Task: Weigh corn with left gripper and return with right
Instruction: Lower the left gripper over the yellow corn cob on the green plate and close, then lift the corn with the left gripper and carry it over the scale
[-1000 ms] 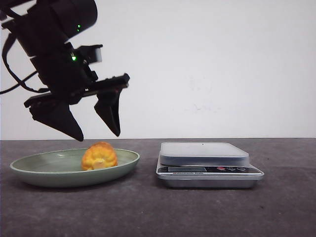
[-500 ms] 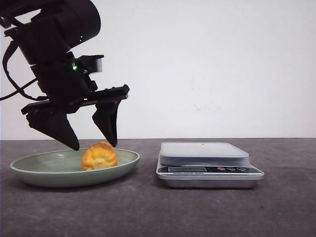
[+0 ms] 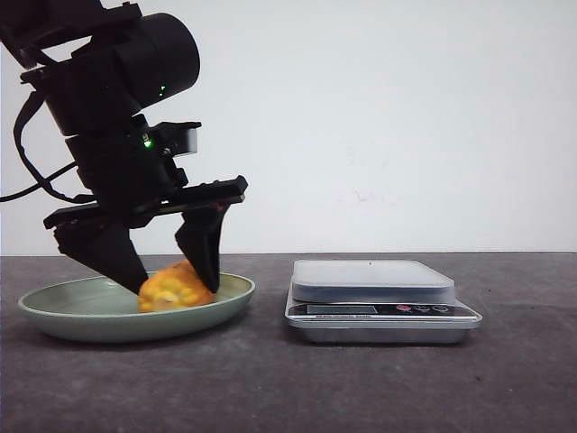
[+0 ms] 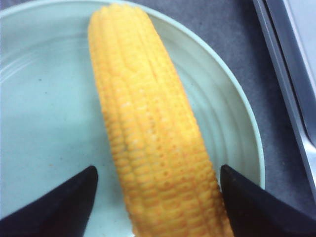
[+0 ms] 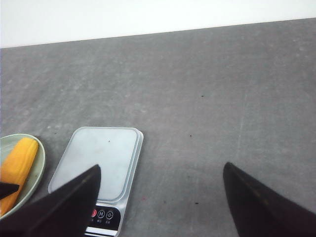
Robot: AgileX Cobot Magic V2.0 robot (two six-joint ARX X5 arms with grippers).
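Left wrist view: corn (image 4: 153, 128) lies on the green plate (image 4: 44, 118), squarely between the two fingers of the left gripper (image 4: 158, 197). It reads as a long cob here, not a stub; its long axis runs away from the camera, across the closing direction, so the jaws would pinch it across the girth. Good alignment for a side grasp.

Left gripper is spread wide. One fingertip (image 4: 237, 197) sits right at the kernels, touching or nearly so, can't tell which. The other fingertip (image 4: 69, 197) is clearly apart from the cob, bare plate showing in the gap. Cob is off-centre toward the scale-side finger; my guess is it gets nudged sideways on close.

Front view confirms: left gripper (image 3: 171, 280) is down at plate level, tips straddling the corn (image 3: 169, 287), which rests on the plate (image 3: 54, 311). Nothing gripped yet.

Scale (image 3: 374, 293) stands just beside the plate, on the robot's right of it, platform bare.

Right gripper (image 5: 158, 197) hangs well above the table, fingers wide apart, holding nothing, looking down on scale (image 5: 98, 163) and plate edge (image 5: 42, 163). Left arm is the near one by far.

Step in hand, as I read it: close on the cob, then lift to the scale.
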